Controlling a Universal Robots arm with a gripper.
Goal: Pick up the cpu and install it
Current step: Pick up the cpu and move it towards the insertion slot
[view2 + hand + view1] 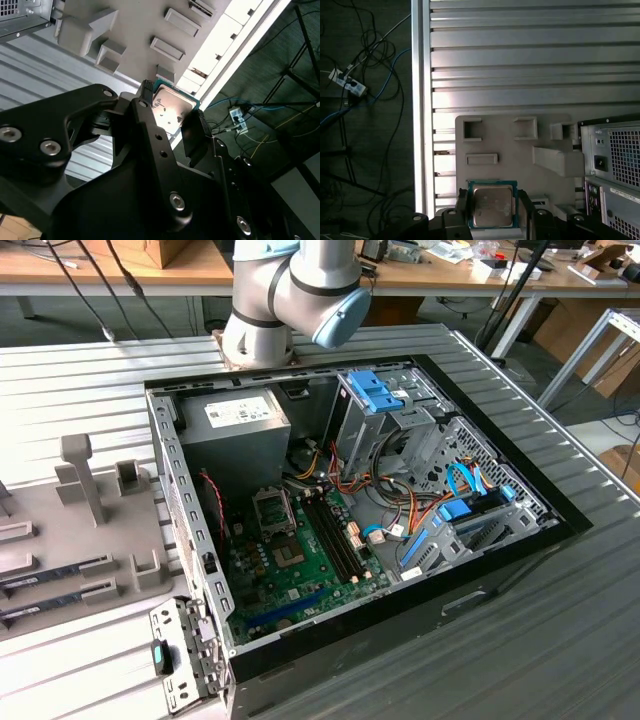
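in the exterior view: open computer case [400, 625] lying on the ribbed table [80, 400], green motherboard [300, 575] inside, arm joint [290, 290] at the case's far side, grey fixture tray [60, 530] on the exterior view's left

in both wrist views instead: gripper [492, 202] clenched on the cpu [492, 207], black fingers [461, 202] narrowly parted, pressing two opposite edges, over the tray's end by the table edge

small flat square chip, pale silvery lid, thin green rim, bright glare across it in the second wrist view
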